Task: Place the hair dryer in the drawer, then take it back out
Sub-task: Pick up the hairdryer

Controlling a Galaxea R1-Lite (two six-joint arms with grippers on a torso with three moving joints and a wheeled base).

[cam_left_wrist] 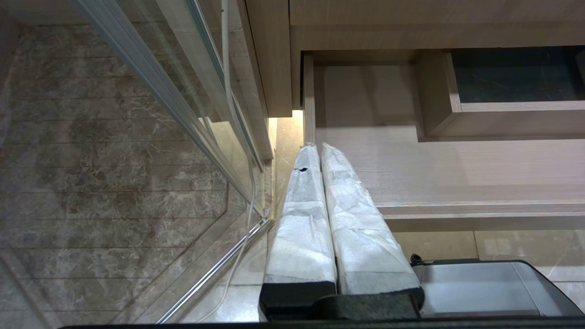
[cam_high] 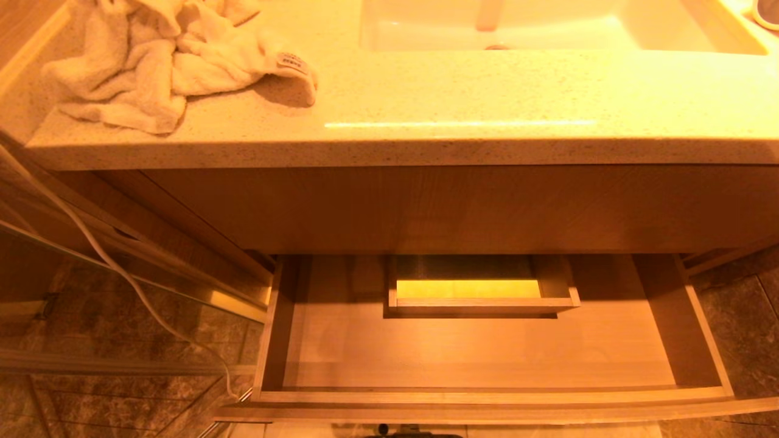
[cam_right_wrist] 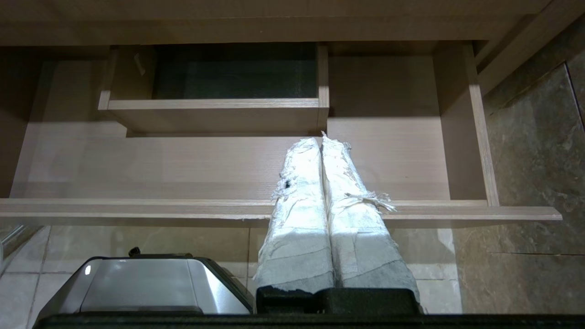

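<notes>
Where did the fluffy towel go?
The towel lies crumpled on the countertop at the far left of the head view, left of the sink and above the open drawer.

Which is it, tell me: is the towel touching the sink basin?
Apart. The head view shows bare speckled countertop between the towel and the sink basin.

The head camera looks steeply down on the counter (cam_high: 426, 109) and the open drawer (cam_high: 475, 353). Both wrist cameras look from low and near into this same drawer, the left one also seeing the floor (cam_left_wrist: 91, 183).
</notes>
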